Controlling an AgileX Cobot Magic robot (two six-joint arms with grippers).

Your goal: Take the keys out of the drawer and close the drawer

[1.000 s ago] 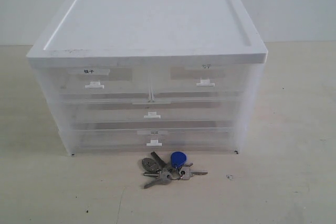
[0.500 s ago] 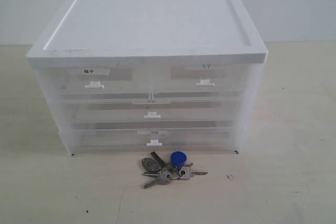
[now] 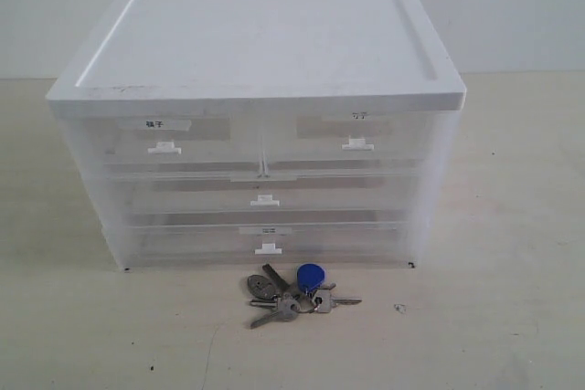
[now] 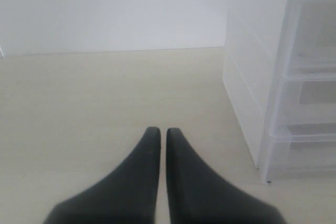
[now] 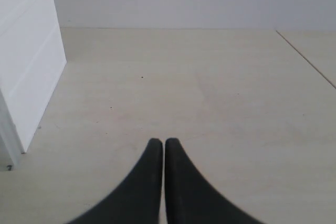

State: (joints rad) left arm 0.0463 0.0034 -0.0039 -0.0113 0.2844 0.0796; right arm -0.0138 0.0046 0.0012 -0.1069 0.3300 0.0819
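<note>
Located the keys (image 3: 294, 293) outside the drawer (image 3: 183, 244), flat on the pale worktop (image 3: 503, 317) just in front of it, near its white tab handle (image 3: 268, 248). Noted silver-grey metal blades fanned loosely on a ring, with the round blue plastic fob (image 3: 311, 274) nearest the cabinet (image 3: 256, 43). Found the drawer seated flush; translucent walls, matte white top. Judged both steps complete, hence nothing gripped. Recorded left tool (image 4: 163, 132) and right tool (image 5: 159, 142) pressed together, empty, tapered black, flanking the cabinet, well apart from the keys.
</note>
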